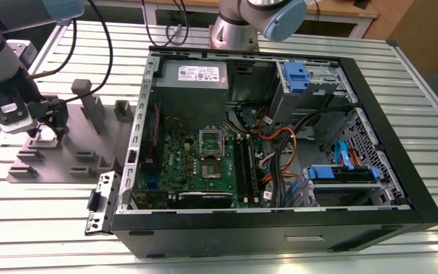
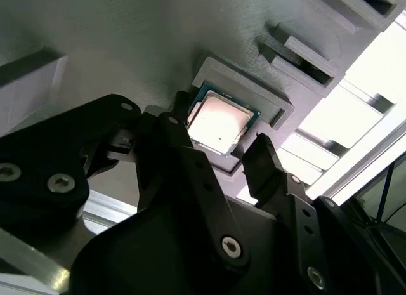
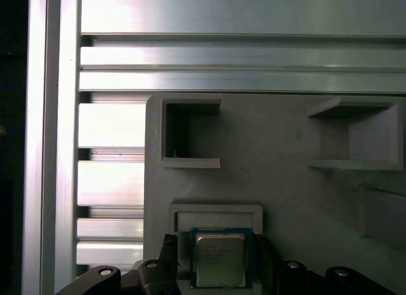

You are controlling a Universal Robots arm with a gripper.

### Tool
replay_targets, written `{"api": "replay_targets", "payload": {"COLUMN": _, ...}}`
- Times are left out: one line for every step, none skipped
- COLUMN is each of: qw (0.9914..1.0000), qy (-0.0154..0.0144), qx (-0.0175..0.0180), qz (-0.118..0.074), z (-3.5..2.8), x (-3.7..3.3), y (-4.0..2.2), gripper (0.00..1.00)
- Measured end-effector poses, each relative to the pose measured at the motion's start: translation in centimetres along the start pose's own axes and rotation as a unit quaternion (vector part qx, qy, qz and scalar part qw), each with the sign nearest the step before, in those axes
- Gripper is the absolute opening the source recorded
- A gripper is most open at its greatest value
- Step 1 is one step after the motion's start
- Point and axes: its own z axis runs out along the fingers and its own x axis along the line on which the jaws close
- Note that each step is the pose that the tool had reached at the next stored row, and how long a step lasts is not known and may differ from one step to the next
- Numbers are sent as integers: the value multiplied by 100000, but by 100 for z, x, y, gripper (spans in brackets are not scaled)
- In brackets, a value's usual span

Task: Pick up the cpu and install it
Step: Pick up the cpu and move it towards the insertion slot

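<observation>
The cpu (image 3: 220, 260) lies flat, metal lid up, in a shallow square pocket with a raised rim on a grey fixture plate (image 3: 279, 155). It has not been lifted. In both wrist views its silvery top is ringed by a thin darker-green border, and it sits squarely inside the pocket.

The gripper (image 2: 219, 135) hangs directly over it with the jaws spread. One of the black fingers (image 2: 166, 143) stands to either side of the chip, straddling it across opposite edges. The finger on one side is just beside the chip's edge, while the other stands clearly apart. Nothing is clamped.

By its looks, the chip should be light, thin and rigid, with a smooth lid that offers little friction. The underside and thin board rim are probably the delicate parts. The sensible hold is on two opposite side edges, squarely and low, with modest force so it neither tilts nor slips out.

Around the pocket the plate carries other holders, namely open rectangular slots and upright blocks. The plate rests on a table (image 3: 241, 54) of aluminium slats.

In the exterior view the gripper (image 1: 48, 123) is at the exterior view's far left, over the plate's left part. Well apart, toward the exterior view's right, an open computer case (image 1: 401, 171) lies on its side. Inside it are the green motherboard (image 1: 181, 160) and a silver socket frame (image 1: 211, 140) near the board's middle.
</observation>
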Motion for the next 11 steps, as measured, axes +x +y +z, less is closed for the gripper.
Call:
{"api": "replay_targets", "payload": {"qw": 100000, "qy": 0, "qx": 0, "qz": 2, "z": 0, "x": 0, "y": 0, "gripper": 60}}
{"api": "replay_targets", "payload": {"qw": 100000, "qy": -1, "qx": 1, "qz": 1, "z": 0, "x": 0, "y": 0, "gripper": 60}}
{"api": "replay_targets", "payload": {"qw": 100000, "qy": 1, "qx": -1, "qz": 2, "z": 0, "x": 0, "y": 0, "gripper": 60}}
{"api": "replay_targets", "payload": {"qw": 100000, "qy": 0, "qx": 1, "qz": 1, "z": -1, "x": 0, "y": 0, "gripper": 60}}
{"api": "replay_targets", "payload": {"qw": 100000, "qy": -3, "qx": -2, "qz": 4, "z": -2, "x": 0, "y": 0, "gripper": 60}}
{"api": "replay_targets", "payload": {"qw": 100000, "qy": 3, "qx": 4, "qz": 4, "z": -5, "x": 0, "y": 1, "gripper": 60}}
{"api": "replay_targets", "payload": {"qw": 100000, "qy": -4, "qx": -2, "qz": 3, "z": -5, "x": 0, "y": 1, "gripper": 60}}
{"api": "replay_targets", "payload": {"qw": 100000, "qy": 2, "qx": 1, "qz": 3, "z": -8, "x": 0, "y": 0, "gripper": 60}}
{"api": "replay_targets", "payload": {"qw": 100000, "qy": -3, "qx": 0, "qz": 5, "z": -9, "x": 0, "y": 0, "gripper": 60}}
{"api": "replay_targets", "payload": {"qw": 100000, "qy": -7, "qx": -4, "qz": 4, "z": -9, "x": 0, "y": 1, "gripper": 60}}
{"api": "replay_targets", "payload": {"qw": 100000, "qy": -10, "qx": -4, "qz": 3, "z": -9, "x": 0, "y": 0, "gripper": 60}}
